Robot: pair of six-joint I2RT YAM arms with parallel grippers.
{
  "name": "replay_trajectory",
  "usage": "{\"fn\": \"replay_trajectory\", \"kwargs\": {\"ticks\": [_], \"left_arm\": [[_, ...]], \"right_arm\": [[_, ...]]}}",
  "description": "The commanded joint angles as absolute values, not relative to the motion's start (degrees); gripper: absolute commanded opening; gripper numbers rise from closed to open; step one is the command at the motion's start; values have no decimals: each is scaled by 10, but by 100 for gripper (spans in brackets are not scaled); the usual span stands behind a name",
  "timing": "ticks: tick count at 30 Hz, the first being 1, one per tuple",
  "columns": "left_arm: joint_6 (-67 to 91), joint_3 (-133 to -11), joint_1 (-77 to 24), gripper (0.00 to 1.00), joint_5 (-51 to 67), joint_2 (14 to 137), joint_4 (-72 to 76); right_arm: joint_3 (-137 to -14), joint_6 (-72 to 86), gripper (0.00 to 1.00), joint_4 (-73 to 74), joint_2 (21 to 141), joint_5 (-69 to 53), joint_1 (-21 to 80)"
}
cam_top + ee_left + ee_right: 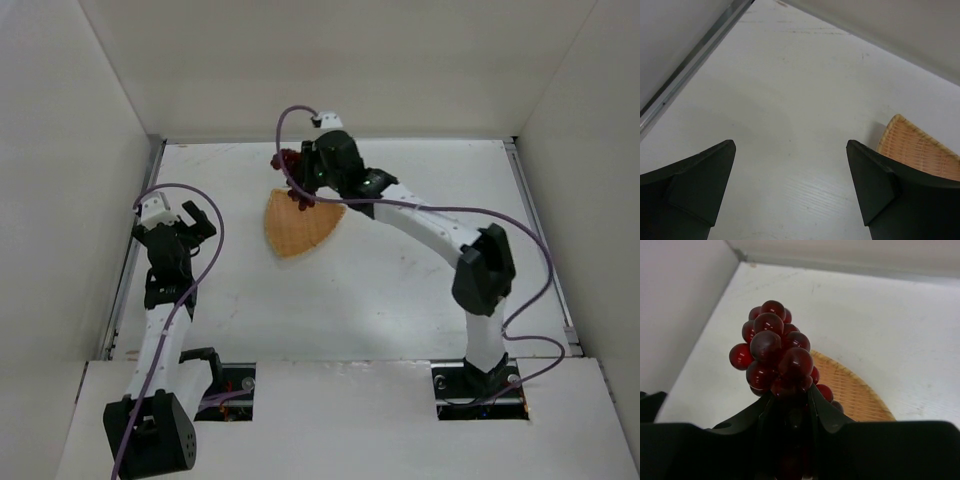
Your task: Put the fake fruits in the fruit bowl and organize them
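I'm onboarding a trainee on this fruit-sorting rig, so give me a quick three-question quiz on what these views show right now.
1. True or false: the grape bunch already lies in the wicker basket.
2. Are the left fingers open or shut?
3. What grips the grape bunch? A) the left fingers B) the right fingers C) nothing

Key:
1. False. The bunch is held up, not lying in the basket.
2. Open, with nothing between them.
3. B
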State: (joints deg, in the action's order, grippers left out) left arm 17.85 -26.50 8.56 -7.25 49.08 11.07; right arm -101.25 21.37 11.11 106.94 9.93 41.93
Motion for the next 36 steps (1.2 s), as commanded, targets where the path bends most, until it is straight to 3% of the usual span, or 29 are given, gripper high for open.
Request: {"fn": "replay_trajectory", "kwargs": {"ticks": [1, 7, 8, 9, 10, 13, 18, 22, 29, 32, 36], "left_arm": [[160, -299, 82, 96, -67, 488, 141], [156, -291, 87, 96, -68, 475, 133], [156, -291, 87, 96, -68, 475, 133], [156, -292, 88, 96, -68, 475, 133], [156, -293, 88, 96, -66, 475, 134], [153, -300, 88, 97, -66, 473, 135], [124, -291, 90, 100, -58, 453, 148], [99, -284, 90, 100, -27, 449, 129], [88, -298, 94, 100, 16, 451, 38], [86, -313, 110, 100, 37, 462, -7], [88, -325, 137, 100, 60, 468, -63]], "right_arm": [[-1060, 207, 16, 109, 1158, 105, 438], [-1068, 217, 51, 120, 1177, 131, 446], [-1065, 217, 64, 120, 1172, 125, 446], [-1063, 214, 87, 121, 1165, 107, 446], [-1063, 212, 100, 125, 1157, 74, 445], [-1047, 218, 100, 135, 1091, -35, 432], [-934, 197, 100, 109, 884, -2, 390], [-788, 206, 100, 133, 726, 17, 267], [-632, 223, 100, 319, 564, -44, -68], [-570, 221, 100, 303, 516, -31, -125], [-508, 231, 100, 281, 489, -10, -120]]}}
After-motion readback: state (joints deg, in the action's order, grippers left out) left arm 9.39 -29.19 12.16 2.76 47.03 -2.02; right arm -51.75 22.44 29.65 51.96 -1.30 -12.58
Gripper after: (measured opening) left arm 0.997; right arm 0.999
